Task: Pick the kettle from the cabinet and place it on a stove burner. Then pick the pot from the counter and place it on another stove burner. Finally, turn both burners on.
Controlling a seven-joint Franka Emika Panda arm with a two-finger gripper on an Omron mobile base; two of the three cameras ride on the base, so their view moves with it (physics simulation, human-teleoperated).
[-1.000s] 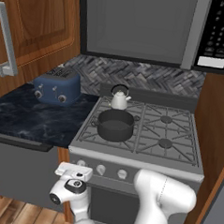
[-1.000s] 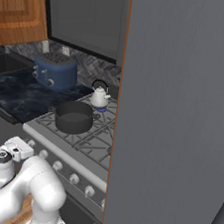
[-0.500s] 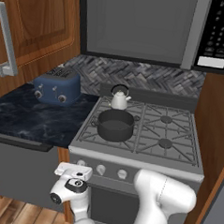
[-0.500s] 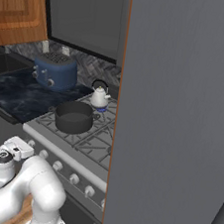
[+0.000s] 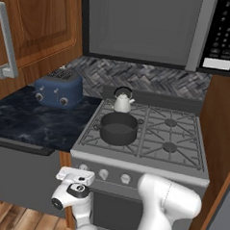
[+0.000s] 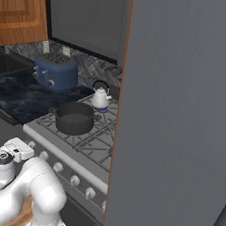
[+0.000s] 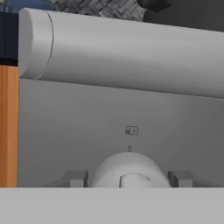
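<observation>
The grey steel gas range (image 5: 132, 173) stands against the right end of the dark blue-black marbled stone counter (image 5: 25, 123), under a grey microwave (image 5: 156, 28). An orange-brown wooden wall cabinet (image 5: 40, 25) with a long silver bar handle hangs above the counter. A blue toaster (image 5: 58, 88) sits at the counter's back edge. The round, low, dark grey metal pot (image 5: 118, 128) rests on the range's front left burner. The small white conical kettle (image 5: 122, 100) with a thin black arched handle stands on the back left burner, just behind the pot. In the hand view the gripper (image 7: 129, 178) has a finger on either side of a round grey front knob (image 7: 129, 168), jaws set about the knob's width; whether they press it, I cannot tell.
</observation>
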